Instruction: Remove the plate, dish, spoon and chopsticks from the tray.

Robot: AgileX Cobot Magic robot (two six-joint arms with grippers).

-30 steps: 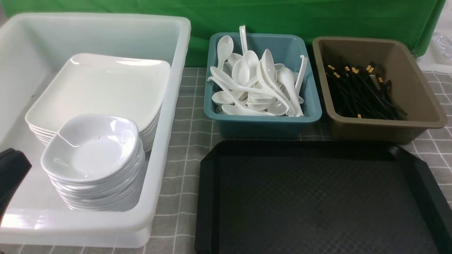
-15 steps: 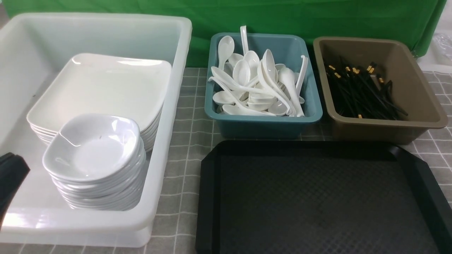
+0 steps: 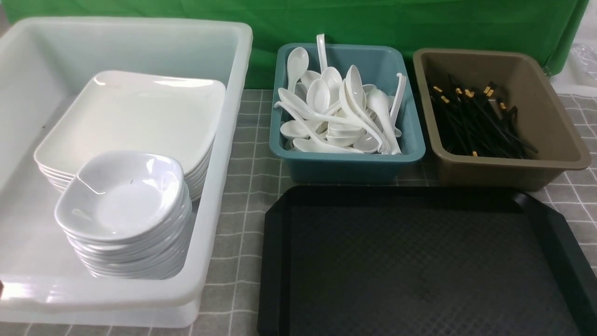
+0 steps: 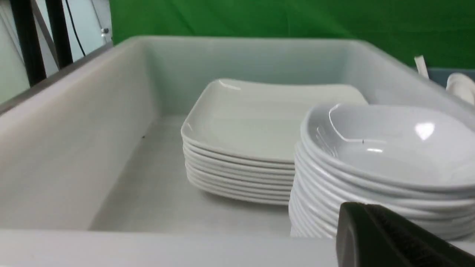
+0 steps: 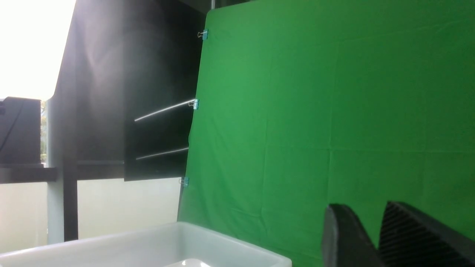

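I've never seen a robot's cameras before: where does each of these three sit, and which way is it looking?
Front view: between the arms, looking forward and down over the black tray, white tub, teal bin and brown bin; no part of the robot shows.
Left wrist view: low at the tub's near rim, facing the plates and dishes; left gripper at the corner.
Right wrist view: raised, facing the green backdrop; right gripper in the corner.
Shared: all three show the white tub.

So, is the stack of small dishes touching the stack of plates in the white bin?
Cannot tell. In the front view the dish stack overlaps the plate stack, hiding any gap; the left wrist view overlaps them too.
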